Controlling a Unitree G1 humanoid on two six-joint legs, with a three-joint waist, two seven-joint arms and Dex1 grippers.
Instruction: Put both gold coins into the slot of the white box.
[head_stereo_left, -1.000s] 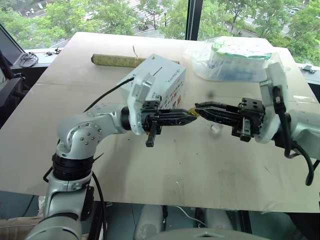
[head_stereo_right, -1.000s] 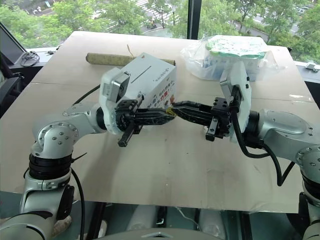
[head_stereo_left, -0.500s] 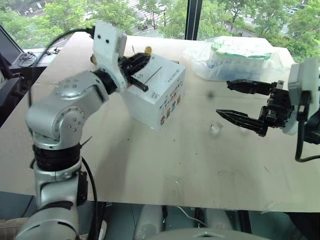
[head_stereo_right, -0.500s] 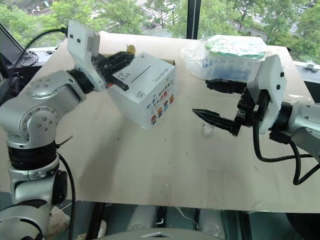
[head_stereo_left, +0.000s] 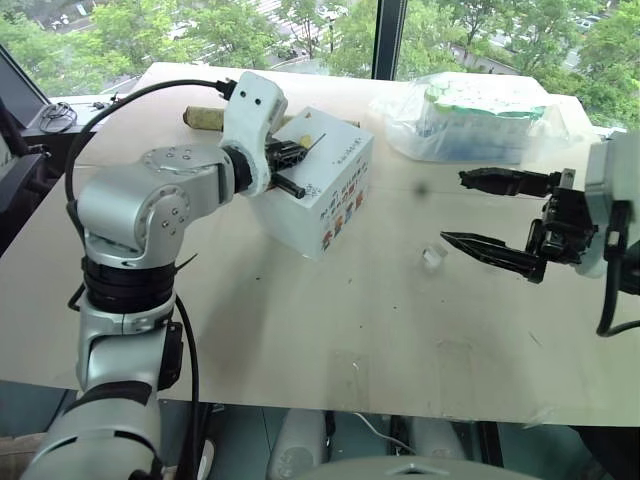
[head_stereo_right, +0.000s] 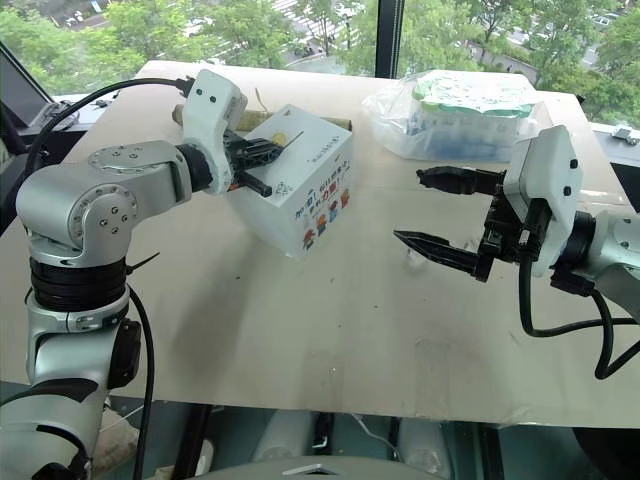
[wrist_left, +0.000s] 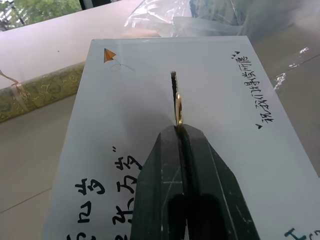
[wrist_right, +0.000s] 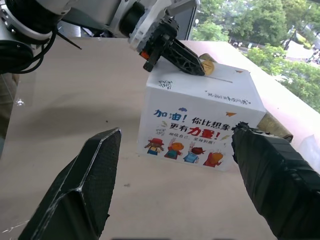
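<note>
The white box (head_stereo_left: 335, 190) stands on the table with its colourful picture row facing me. Its slot (wrist_left: 173, 84) is a thin dark slit in the handwritten top face. My left gripper (head_stereo_left: 298, 146) is over that top face, shut on a gold coin (wrist_left: 178, 107). The coin stands on edge in line with the slot, its far edge at the slit. The same coin (wrist_right: 207, 64) shows between the left fingers above the box's top. My right gripper (head_stereo_left: 452, 208) hangs open and empty to the right of the box, well apart from it.
A clear plastic bag (head_stereo_left: 470, 115) with green-white contents lies at the back right. A greenish roll (head_stereo_left: 205, 119) lies behind the box. A tiny clear block (head_stereo_left: 432, 257) rests on the table below the right gripper. The table's front edge (head_stereo_left: 330, 405) is near.
A second ago both grippers met tip to tip at the coin in front of the box. The right gripper opened and drew back right; the left carried the coin up onto the slot.
</note>
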